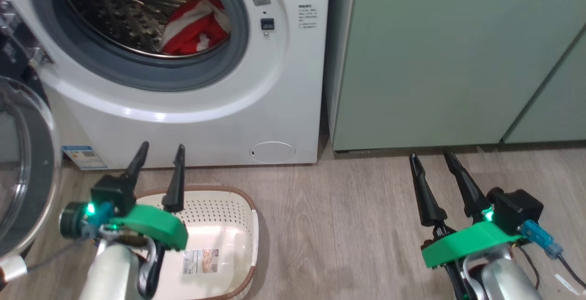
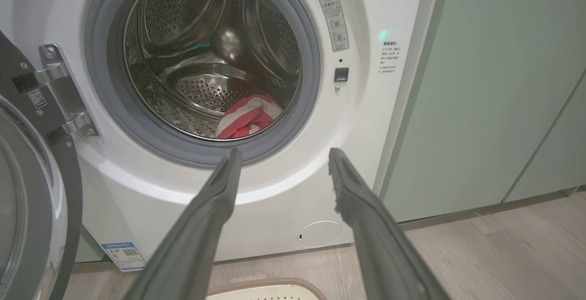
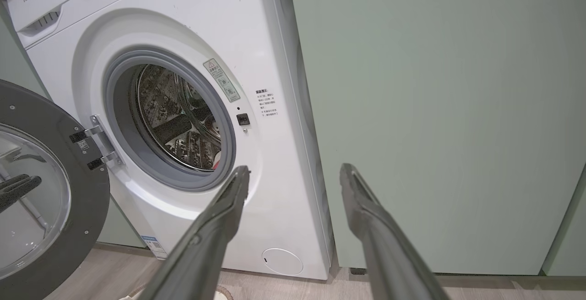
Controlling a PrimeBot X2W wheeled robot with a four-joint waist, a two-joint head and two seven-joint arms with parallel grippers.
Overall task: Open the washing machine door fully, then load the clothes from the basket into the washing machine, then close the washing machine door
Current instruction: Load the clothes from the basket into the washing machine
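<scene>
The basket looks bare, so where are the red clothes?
In the head view the red clothes lie low on the right inside the drum of the washing machine, just behind the grey rubber ring.

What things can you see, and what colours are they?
washing machine: one, white, ahead left
washing machine door: one, black rim, clear glass, swung open at the left
clothes: one heap, red and white, in the drum
basket: one, cream, brown rim, on the floor before the machine
service flap: one, white, low on the machine
sticker: one, blue-edged, low left on the machine
cabinets: one run, pale green, right of the machine
floor: one, grey-brown wood look, underneath
left gripper: one, dark, open, over the basket
right gripper: one, dark, open, before the cabinets
</scene>
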